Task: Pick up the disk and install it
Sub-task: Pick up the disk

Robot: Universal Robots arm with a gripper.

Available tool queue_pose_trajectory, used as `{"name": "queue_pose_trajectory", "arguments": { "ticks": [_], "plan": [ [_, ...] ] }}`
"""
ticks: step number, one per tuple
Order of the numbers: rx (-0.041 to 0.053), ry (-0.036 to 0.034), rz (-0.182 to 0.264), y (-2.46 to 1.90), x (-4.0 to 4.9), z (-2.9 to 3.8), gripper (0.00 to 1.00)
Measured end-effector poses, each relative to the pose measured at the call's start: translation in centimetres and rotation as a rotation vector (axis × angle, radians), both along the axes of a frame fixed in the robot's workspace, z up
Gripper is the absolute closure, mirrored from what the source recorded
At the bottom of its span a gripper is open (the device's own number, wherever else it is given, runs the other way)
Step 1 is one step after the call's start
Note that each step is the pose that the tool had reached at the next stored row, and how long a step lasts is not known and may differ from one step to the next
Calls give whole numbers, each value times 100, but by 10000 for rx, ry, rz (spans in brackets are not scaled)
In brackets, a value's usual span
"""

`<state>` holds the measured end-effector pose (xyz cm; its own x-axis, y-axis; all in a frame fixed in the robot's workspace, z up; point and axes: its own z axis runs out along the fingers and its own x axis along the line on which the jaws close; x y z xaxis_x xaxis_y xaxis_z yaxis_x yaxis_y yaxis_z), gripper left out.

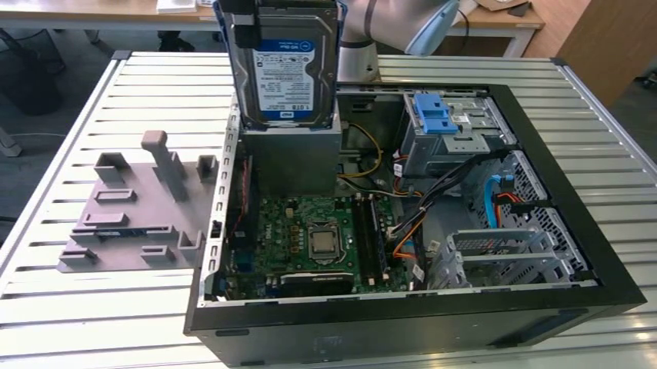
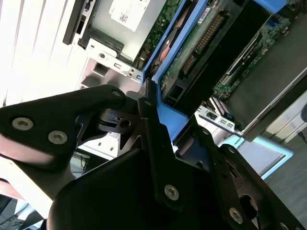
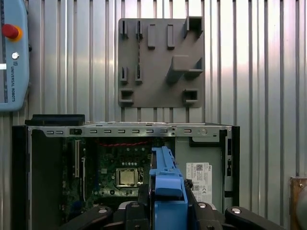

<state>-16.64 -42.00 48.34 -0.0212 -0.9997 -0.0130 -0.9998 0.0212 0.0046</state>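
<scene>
Task stage: judged pick-up complete, installation not yet done.
Disk position: the disk (image 1: 285, 65) hangs upright in the air, label facing the exterior camera, over the far corner of the open computer case (image 1: 575, 231) on the exterior view's left.
Below the disk: the grey power-supply box (image 1: 292, 161); disk and box appear apart.
Gripper state: the gripper (image 3: 168, 196) is pinching the disk by its blue bracket (image 3: 168, 177), one finger on each side, as seen in both wrist views.
Contact with case: none visible; the disk is seated in no bay.
Drive cage: the metal cage with the blue latch (image 1: 436, 115) stands at the far side of the case, toward the exterior view's right of the disk.
Desk: the slatted desk (image 1: 82, 100) carries the case and a grey fixture plate (image 1: 134, 207).
</scene>
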Motion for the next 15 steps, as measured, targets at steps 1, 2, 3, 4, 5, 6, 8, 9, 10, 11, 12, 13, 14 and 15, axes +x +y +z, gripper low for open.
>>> {"name": "queue_pose_trajectory", "arguments": {
  "ticks": [1, 2, 3, 4, 5, 6, 8, 9, 10, 11, 12, 13, 14, 15],
  "plan": [
    [1, -3, 1, 0, 0, -1, 64],
    [1, -3, 2, 0, 1, -1, 64],
    [1, -5, 1, -4, 4, -4, 64],
    [2, -5, 1, -12, 10, -6, 64],
    [1, -4, 0, -22, 18, -6, 64],
    [1, -4, 0, -35, 26, -8, 64],
    [2, -4, 0, -57, 51, -11, 64],
    [2, -4, 1, -64, 69, -12, 64],
    [2, -3, 0, -69, 90, -13, 64],
    [0, -2, 0, -72, 114, -12, 64],
    [1, -3, 0, -74, 140, -13, 64],
    [1, -3, 0, -75, 165, -14, 64],
    [1, -3, -1, -76, 190, -14, 64],
    [1, -3, 0, -76, 216, -14, 64]
  ]
}}
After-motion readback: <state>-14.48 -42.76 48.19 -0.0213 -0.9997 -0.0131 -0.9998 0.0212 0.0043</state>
